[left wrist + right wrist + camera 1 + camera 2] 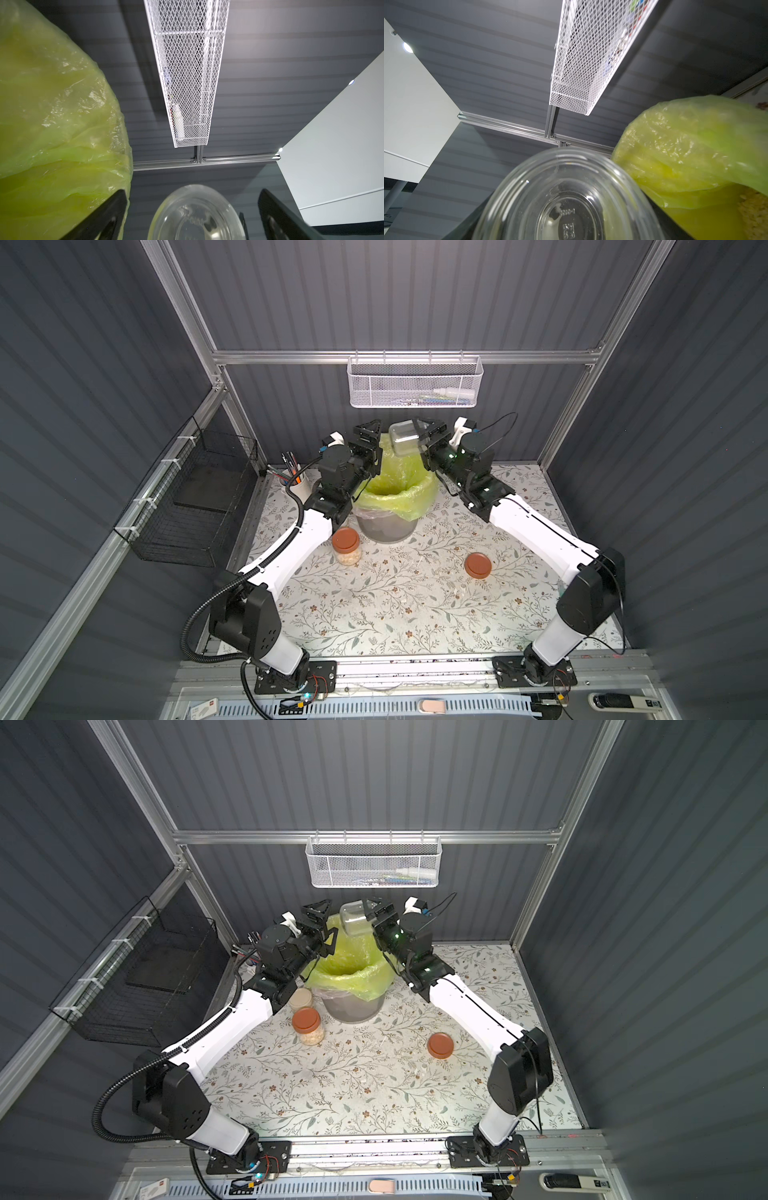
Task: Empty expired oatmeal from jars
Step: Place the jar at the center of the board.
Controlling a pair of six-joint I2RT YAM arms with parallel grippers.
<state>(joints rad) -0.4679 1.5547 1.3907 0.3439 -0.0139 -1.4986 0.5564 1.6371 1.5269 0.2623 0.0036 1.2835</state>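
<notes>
Top views both show right gripper clamped on a jar, seemingly empty, tipped over the bin at 12 o'clock; left gripper spread wide, holding nothing. Pour looks done, oatmeal lies in the bag; next likely park it, then fetch lidded jar at bin's 7 o'clock.

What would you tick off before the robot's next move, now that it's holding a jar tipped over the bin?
1. The held jar is emptied: ok, glass looks clear.
2. The right gripper has it firmly: ok, shut on the jar.
3. The oatmeal is in the green bag: ok, flakes inside.
4. The left gripper is free: ok, open and empty.
5. The loose brown lid is findable: ok, flat on the table.
6. The brown-lidded jar is emptied: not ok, lid on, flakes inside.
</notes>
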